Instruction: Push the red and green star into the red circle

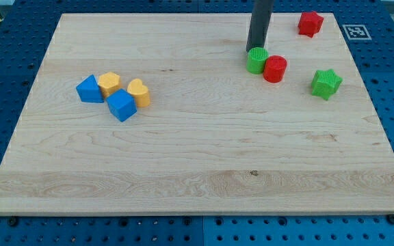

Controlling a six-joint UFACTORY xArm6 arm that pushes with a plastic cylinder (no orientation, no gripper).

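In the camera view, I see the wooden board (pixel 197 137) on a blue perforated table (pixel 5 41). My tip (pixel 250 50) stands near the view's top, right of the middle, just behind the green circle (pixel 256 60) and touching it or almost touching it. The rod has no jaws, so nothing opens or closes and it holds nothing; it can only push.

The red circle (pixel 275 69) lies directly at the view's right of the green circle, and the two touch. The red star (pixel 310 23) is near the top right corner of the board, apart from the red circle. The green star (pixel 326 83) lies to the view's right of the red circle, a little lower, with free wood between them.

At the view's left there is a group: a blue block (pixel 89 89), an orange block (pixel 109 83), a blue cube (pixel 122 106) and an orange heart (pixel 139 93), close together and far from my work.

I judge the stars to be light, stiff and slippery on the smooth wood. Their points can make them turn, so I should press each star on the side away from the red circle, in line with its middle.
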